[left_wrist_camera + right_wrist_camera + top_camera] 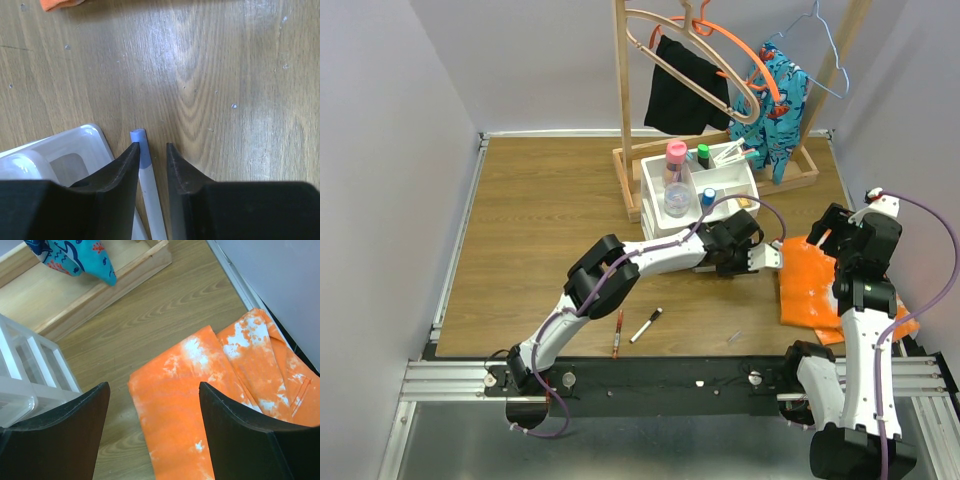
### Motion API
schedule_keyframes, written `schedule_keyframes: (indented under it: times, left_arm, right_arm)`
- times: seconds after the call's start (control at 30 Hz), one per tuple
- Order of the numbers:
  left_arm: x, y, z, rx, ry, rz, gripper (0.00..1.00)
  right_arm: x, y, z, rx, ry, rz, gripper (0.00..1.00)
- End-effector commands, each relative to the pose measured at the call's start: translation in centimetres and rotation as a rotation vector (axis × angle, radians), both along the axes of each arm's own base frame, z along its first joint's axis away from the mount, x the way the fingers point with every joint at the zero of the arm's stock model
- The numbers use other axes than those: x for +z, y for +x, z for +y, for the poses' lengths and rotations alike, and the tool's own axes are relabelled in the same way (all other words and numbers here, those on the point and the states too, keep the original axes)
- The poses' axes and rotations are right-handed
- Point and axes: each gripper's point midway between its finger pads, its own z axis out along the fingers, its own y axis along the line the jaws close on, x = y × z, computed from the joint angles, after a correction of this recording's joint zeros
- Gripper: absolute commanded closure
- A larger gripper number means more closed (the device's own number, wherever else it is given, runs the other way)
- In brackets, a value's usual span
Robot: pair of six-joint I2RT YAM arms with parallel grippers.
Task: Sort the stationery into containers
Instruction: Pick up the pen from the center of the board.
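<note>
The pen lies directly between the jaws of the left gripper. Its white barrel runs along the fingers, not across them, and its blue cap just passes the tips. The jaws stand narrow but not clamped. One finger touches the barrel, while a slit of bench shows between the pen and the other finger.

The top view does not resolve the pen itself. There the left gripper points right, so the pen's long axis probably runs left to right with the cap toward the orange cloth. The organiser sits just beside the gripper, on its far-left side, so the carry should be short: up and back to the far left.

The right gripper hangs wide open over the cloth and holds nothing. It is farther from the pen, so this pick belongs to the left arm.

A red pen and a black-capped marker lie loose on the near bench, well apart from both grippers.
</note>
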Motion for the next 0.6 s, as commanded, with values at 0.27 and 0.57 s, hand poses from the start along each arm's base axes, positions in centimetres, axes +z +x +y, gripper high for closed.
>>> schedule_keyframes:
  times: [0.27,0.57]
  left_arm:
    - [-2.5,-3.1,3.3,-0.016,0.092,0.123,0.7]
    - [2.2,-2.9,2.5,-0.013,-0.003,0.064,0.6]
  right_arm:
    - [-0.6,-0.1,0.1,0.003,0.01,0.006,0.21]
    - [-0.7,-0.1,0.2,0.005,0.013,0.002,0.21]
